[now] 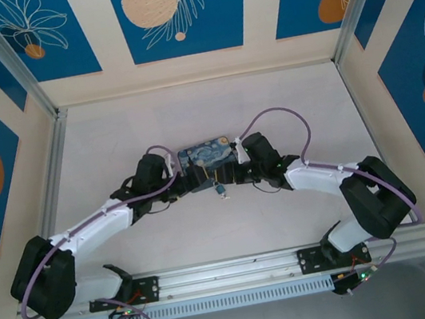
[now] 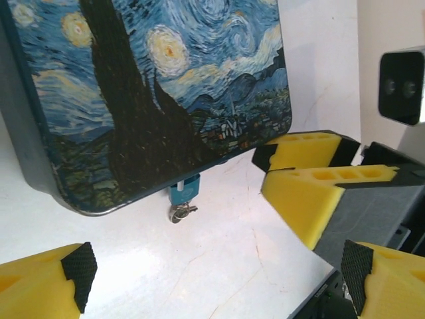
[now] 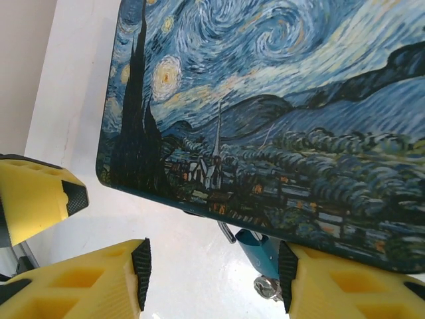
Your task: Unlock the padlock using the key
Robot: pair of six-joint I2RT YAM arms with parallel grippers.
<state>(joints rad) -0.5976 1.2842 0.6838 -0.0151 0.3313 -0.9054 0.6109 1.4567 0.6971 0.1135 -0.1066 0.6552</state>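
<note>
Nearest the lens, the rail [image 1: 230,270] carrying both arm mounts is running along the near edge of the white bench [image 1: 205,112], which is taking up most of the overhead view. The left arm [image 1: 93,223] and the right arm [image 1: 320,175] are curving inward from that rail. They are meeting mid-bench in front of the painted tin [image 1: 205,154], which is lying flat with its night-sky lid facing up.

The left claw [image 2: 218,269] is standing wide apart and gripping nothing, with only bare bench between its black pads [image 2: 80,266]. It is hovering just in front of the tin's near edge. The right claw [image 3: 214,274] is also standing apart and is not clamped on anything. One of its pads is sitting right beside the padlock [image 3: 255,247], and I cannot tell whether they are touching.

That padlock is hanging at the tin's near edge, between the two claws, its blue body poking out from under the lid rim. The key [image 2: 178,212] is showing as a small silvery bit at the padlock's lower end, and it is looking seated in the keyhole.

Judging by this, the insertion is looking done. The shackle [image 3: 226,232] is lying mostly hidden under the rim, so I cannot tell whether it is sprung. Turning the key and freeing the shackle is probably what is remaining.
</note>
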